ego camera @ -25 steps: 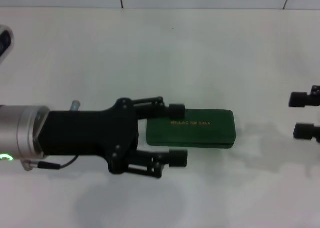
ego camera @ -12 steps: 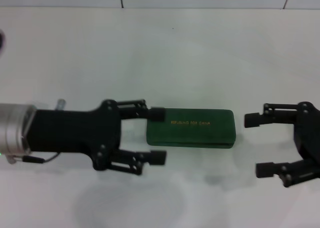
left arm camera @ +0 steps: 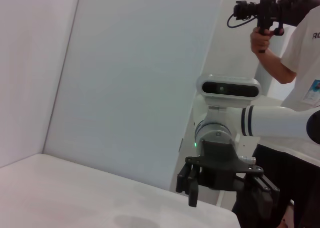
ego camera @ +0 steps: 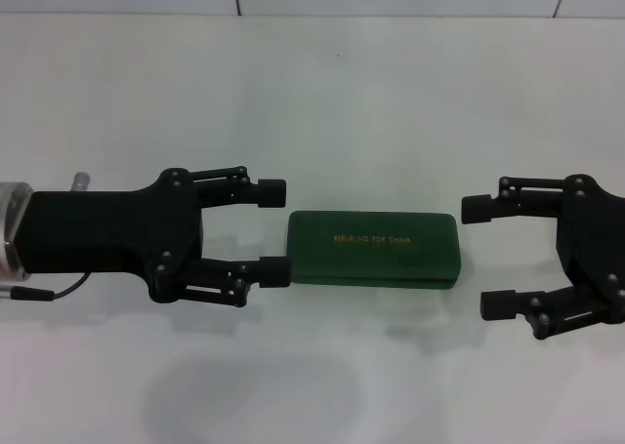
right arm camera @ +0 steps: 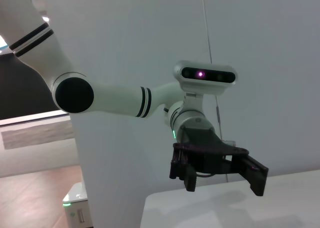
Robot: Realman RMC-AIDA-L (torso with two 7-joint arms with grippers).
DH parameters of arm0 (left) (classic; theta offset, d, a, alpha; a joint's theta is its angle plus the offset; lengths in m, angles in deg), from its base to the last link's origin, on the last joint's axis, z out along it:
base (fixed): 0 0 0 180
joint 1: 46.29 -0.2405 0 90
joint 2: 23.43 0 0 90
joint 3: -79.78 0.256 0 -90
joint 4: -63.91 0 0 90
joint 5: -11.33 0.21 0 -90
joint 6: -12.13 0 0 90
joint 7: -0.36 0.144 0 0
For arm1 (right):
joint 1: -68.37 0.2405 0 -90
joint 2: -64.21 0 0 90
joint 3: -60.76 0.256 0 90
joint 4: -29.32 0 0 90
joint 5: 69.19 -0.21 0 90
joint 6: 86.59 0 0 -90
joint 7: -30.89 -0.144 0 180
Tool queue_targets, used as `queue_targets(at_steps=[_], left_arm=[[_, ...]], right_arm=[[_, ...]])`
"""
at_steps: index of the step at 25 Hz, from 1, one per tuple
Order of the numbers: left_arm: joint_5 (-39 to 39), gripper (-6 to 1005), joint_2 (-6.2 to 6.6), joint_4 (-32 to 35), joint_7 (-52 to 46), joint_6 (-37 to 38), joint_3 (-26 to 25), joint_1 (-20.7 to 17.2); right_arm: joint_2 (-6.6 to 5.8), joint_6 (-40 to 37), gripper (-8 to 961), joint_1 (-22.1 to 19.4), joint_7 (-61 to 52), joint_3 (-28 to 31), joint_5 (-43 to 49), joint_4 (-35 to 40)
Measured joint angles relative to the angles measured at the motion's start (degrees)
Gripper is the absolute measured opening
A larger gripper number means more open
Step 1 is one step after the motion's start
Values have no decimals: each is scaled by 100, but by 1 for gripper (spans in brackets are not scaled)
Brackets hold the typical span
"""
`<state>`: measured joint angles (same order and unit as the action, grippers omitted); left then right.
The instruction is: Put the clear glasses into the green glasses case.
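White surface [ego camera: 322, 93] carries one thing only, the green glasses case [ego camera: 372, 248], lying flat in the middle with its lid down and gold lettering up. Case is closed, so its contents are hidden; cannot tell whether the clear glasses are inside, and they show nowhere on the surface in the head view. Judged from that, either the glasses are already in and the lid is shut, so the task is at or near its end, or they lie out of view. Left hand [ego camera: 273, 229] is raised near the case's left end, fingers spread wide, holding nothing, lower fingertip well clear of the case. Right hand [ego camera: 485, 257] sits near the case's right end, apart from it, also spread wide and empty. Wrist views show the opposite hand and arm against walls, the left one also a person holding a camera.
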<state>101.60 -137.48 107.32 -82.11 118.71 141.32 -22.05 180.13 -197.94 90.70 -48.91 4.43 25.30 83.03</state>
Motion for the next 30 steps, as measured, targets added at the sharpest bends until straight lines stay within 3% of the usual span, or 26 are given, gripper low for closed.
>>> queue_targets(at_steps=[30], left_arm=[[9,857,-62,2,-30,11,11,-95]], right_arm=[[-53,-117,861,-144,-1,52,-18,34]])
